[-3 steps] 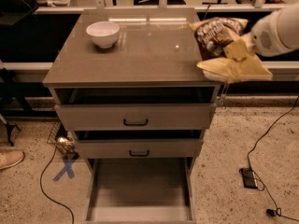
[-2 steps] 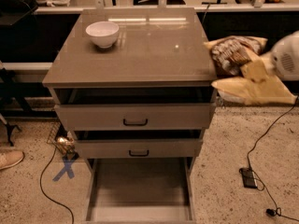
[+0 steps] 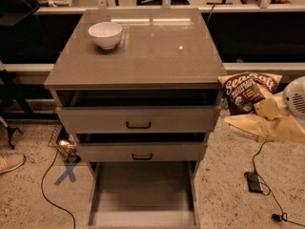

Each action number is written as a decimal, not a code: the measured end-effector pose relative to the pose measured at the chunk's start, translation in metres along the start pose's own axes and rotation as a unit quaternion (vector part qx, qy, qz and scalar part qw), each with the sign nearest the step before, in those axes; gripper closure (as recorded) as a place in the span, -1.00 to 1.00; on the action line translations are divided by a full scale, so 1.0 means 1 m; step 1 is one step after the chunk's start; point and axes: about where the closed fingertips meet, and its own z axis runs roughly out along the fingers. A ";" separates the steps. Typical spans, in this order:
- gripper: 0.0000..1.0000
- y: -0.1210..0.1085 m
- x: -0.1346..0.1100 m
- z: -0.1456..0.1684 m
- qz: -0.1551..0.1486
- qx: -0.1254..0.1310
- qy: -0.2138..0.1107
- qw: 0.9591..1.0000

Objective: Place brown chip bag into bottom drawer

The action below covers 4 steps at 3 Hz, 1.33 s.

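Gripper (image 3: pixel 268 109) right of cabinet (image 3: pixel 143 66) clamps crinkled brown chip bag (image 3: pixel 248 92), white-lettered, tan-ended

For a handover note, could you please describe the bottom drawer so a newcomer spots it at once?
Start at the grey cabinet with the bowl on top; the gripper holds the chip bag to its right. The bottom drawer is the lowest of three, pulled far out, floor bare, unlike the two handled drawers above.
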 end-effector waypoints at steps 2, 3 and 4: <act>1.00 0.001 0.023 0.019 0.013 -0.008 0.034 0.999; 1.00 0.011 0.074 0.046 0.039 -0.018 0.098 0.994; 1.00 0.042 0.142 0.081 0.073 -0.047 0.168 0.982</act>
